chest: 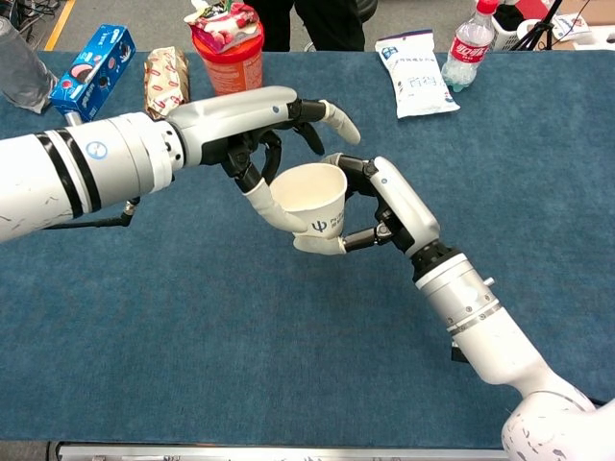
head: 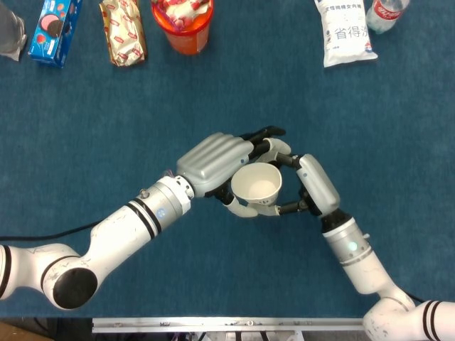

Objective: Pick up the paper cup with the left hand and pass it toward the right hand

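A white paper cup (head: 257, 186) (chest: 312, 197) hangs upright above the blue table (head: 85, 128), its mouth open and empty. My right hand (head: 313, 186) (chest: 399, 206) grips it from the right, with fingers behind the rim and the thumb low on the wall. My left hand (head: 213, 162) (chest: 264, 120) sits just left of and above the cup. Its fingers are stretched out and lifted off the rim, and only its thumb still lies against the cup's left side.
Along the far edge stand a blue cookie box (head: 53, 28), a wrapped snack bag (head: 122, 32), an orange tub (head: 183, 25), a white pouch (head: 345, 32) and a red-labelled bottle (head: 384, 13). A clear container (head: 11, 32) sits at the far left corner.
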